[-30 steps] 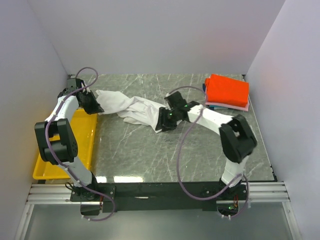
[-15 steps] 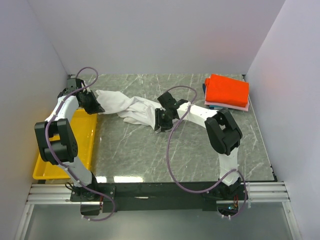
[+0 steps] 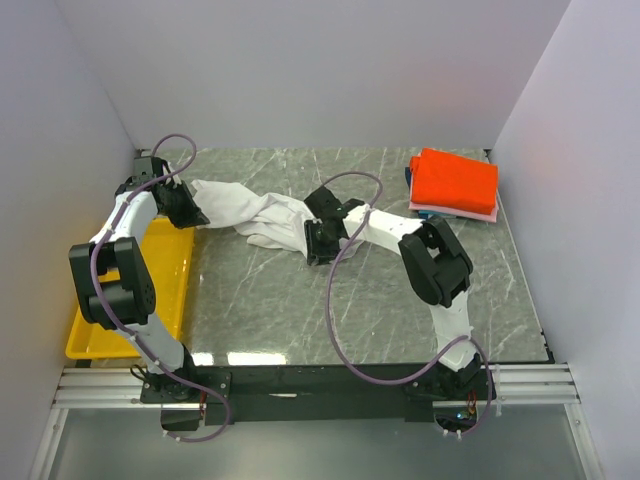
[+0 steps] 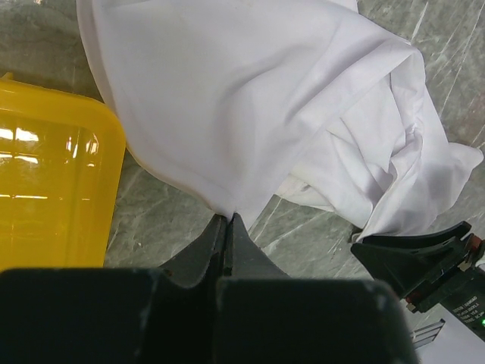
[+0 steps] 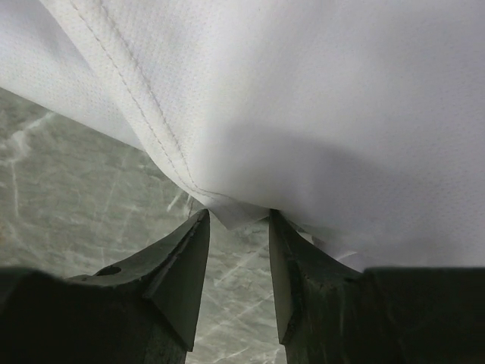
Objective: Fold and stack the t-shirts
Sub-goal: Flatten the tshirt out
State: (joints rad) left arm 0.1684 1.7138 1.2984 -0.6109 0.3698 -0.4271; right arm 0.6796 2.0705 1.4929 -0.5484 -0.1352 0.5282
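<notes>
A large white t-shirt [image 3: 255, 212] lies bunched and stretched across the far middle of the table. My left gripper [image 3: 197, 218] sits at the shirt's left end. In the left wrist view the left gripper [image 4: 227, 218] is shut on the edge of the white t-shirt [image 4: 258, 98]. My right gripper [image 3: 312, 243] is at the shirt's right end. In the right wrist view it [image 5: 237, 220] stands open, with a hemmed corner of the shirt [image 5: 303, 98] hanging between its fingertips [image 5: 186, 258]. An orange-red folded t-shirt [image 3: 455, 180] tops a stack at the far right, over a pink one [image 3: 470, 213] and a blue one [image 3: 411, 175].
A yellow plastic tray [image 3: 150, 290] lies along the table's left edge, right beside the left gripper; its corner shows as the tray [image 4: 53, 167] in the left wrist view. White walls close in the left, far and right sides. The grey marbled tabletop [image 3: 300, 310] spreads in front.
The right arm has swung left, carrying its gripper a little further left onto the shirt's right end, and its jaws have narrowed slightly. The left arm has stayed still.
</notes>
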